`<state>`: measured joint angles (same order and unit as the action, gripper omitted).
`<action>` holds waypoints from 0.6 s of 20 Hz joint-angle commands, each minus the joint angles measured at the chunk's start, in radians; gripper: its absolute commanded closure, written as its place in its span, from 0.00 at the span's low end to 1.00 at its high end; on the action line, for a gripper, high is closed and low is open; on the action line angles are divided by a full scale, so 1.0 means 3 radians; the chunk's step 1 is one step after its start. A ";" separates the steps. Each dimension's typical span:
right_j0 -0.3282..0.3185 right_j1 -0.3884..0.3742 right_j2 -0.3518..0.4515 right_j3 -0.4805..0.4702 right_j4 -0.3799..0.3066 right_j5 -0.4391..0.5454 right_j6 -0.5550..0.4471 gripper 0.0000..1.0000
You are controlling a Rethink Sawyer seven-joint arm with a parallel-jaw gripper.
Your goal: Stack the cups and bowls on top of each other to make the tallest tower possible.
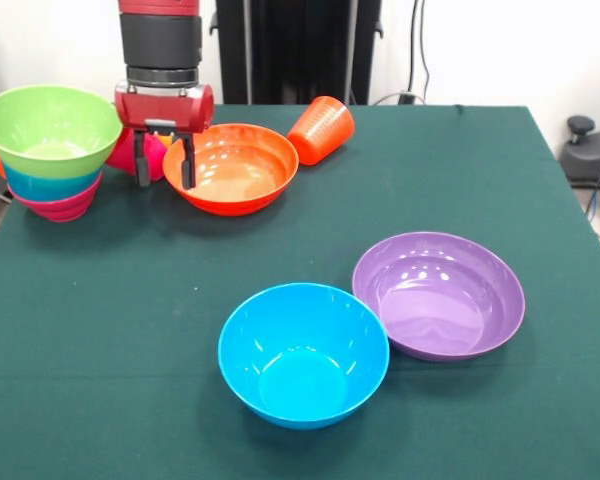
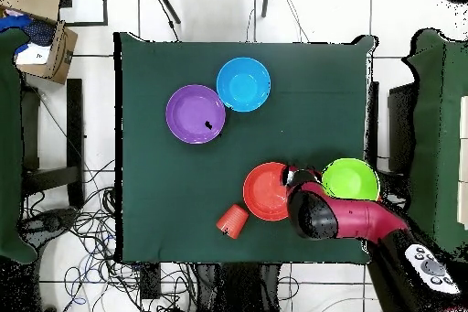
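At far left of the table, my gripper [image 1: 163, 166] hangs low with its two dark fingers spread apart and nothing between them. It sits between the tower [image 1: 50, 150] and the large orange bowl [image 1: 232, 166], one finger right at that bowl's left rim.

Task items:
- tower: lime green bowl [image 1: 50, 128] on top, a blue one under it, magenta at the base, far left edge.
- red-pink cup [image 1: 140, 152]: partly hidden behind my fingers, just beside the tower.
- orange cup [image 1: 320, 129]: on its side, just right of the large orange bowl and beyond it.
- blue bowl [image 1: 303, 352] and purple bowl [image 1: 439, 293]: near side, rims touching or nearly so, well apart from the tower.

Risks, as I judge them:
- A finger catches the orange bowl's rim and tips or skids it; glossy plastic slides easily.
- A sideways move left bumps the tower, which sits near the table edge and looks top-heavy with the wide green bowl up top.
- The tipped orange cup may roll if the bowl gets nudged into it.

Surface: dark green cloth over the table [image 1: 540, 180], flat and matte. Room: white tiled floor, loose cables [image 2: 82, 235] at one side, a cardboard box [image 2: 41, 38] in a corner, seen from overhead.
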<state>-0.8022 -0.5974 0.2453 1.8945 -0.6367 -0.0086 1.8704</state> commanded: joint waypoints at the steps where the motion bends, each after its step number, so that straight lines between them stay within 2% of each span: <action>1: 0.0143 0.0131 0.0233 0.0067 -0.0080 0.0361 0.0040 0.00; 12: 0.0198 0.0209 0.0182 0.0074 -0.0143 0.0335 0.0021 0.00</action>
<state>-0.7879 -0.5953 0.2469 1.8948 -0.6365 -0.0088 1.8704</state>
